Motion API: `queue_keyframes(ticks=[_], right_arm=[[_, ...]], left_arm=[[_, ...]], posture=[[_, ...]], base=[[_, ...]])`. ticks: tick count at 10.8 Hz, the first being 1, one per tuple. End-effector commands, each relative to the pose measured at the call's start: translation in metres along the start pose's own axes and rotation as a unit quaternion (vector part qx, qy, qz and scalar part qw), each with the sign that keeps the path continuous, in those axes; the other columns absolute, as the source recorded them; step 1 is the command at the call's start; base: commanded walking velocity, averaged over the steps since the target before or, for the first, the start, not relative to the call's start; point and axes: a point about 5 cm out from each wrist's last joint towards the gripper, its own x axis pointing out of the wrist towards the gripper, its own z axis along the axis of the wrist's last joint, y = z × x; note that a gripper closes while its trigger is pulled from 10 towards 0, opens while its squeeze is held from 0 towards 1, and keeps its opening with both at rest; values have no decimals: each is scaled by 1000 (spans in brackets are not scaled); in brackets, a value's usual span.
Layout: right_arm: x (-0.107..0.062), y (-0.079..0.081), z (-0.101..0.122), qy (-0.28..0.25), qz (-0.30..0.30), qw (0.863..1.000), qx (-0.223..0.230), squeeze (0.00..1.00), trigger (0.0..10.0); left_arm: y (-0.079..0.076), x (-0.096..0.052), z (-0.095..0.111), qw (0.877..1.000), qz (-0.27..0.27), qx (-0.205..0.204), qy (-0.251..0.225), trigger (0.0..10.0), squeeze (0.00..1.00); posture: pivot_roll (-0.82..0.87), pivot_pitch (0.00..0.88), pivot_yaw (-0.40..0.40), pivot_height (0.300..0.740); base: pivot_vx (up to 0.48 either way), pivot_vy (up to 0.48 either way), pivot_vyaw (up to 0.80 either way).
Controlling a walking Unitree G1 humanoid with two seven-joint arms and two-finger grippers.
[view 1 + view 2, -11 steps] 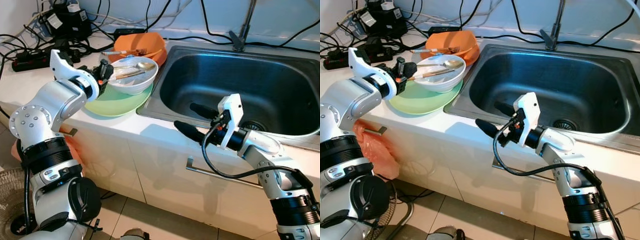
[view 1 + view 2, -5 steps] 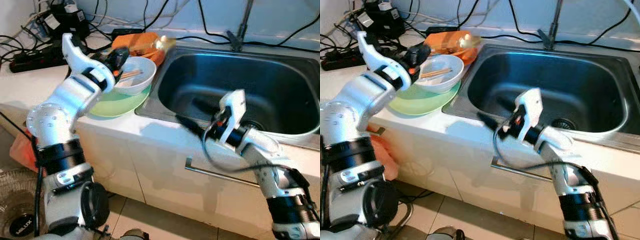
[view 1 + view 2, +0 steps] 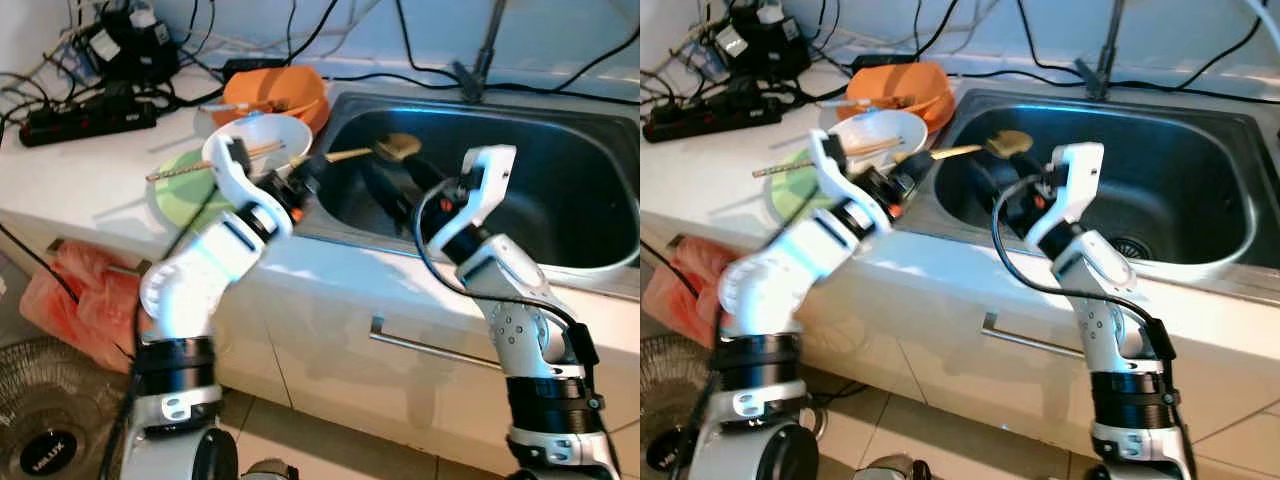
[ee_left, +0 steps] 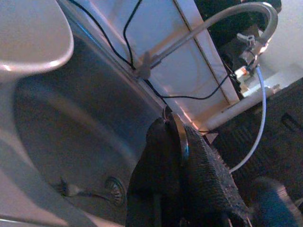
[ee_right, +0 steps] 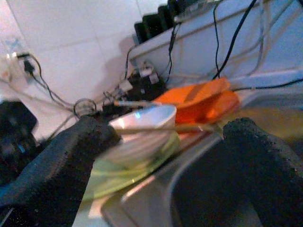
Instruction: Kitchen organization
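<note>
My left gripper is shut on the handle of a gold-coloured spoon and holds it over the left side of the steel sink. In the left wrist view the thin spoon is pinched between the black fingers above the sink's drain. Above the sink, just below the spoon, my right gripper is open with nothing in it. A white bowl with chopsticks sits on a green plate on the counter. Behind it stands an orange bowl.
A faucet rises behind the sink. Power strips and black cables lie on the counter's back left. A loose chopstick sticks out over the green plate. An orange bag hangs below the counter, with a fan on the floor.
My left gripper took the spoon out of the white bowl and carried it right, over the sink. My right gripper rose from the counter front to above the sink.
</note>
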Motion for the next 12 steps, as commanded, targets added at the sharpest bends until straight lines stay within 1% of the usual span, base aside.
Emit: queue_keyframes(ticks=[1,2,3,4,12], right_arm=[[4,4,7,-16,-6,1000,20,0,10000],[5,4,7,-25,-24,998,47,0,10000],[5,4,6,-35,-38,996,78,0,10000],[5,4,6,-37,-40,995,85,0,10000],[5,4,6,-37,-40,995,85,0,10000]], left_arm=[[2,2,-1,1000,-12,2,-5,0,0],[1,5,-2,999,-28,-11,-11,0,0],[0,9,-4,998,-41,-32,-20,0,0],[0,9,-5,998,-45,-36,-21,0,0],[0,9,-5,998,-45,-36,-21,0,0]], posture=[[72,0,118,740],[64,0,120,740],[59,0,119,740],[59,0,119,740],[59,0,119,740]], base=[[0,0,0],[0,0,0],[0,0,0],[0,0,0],[0,0,0]])
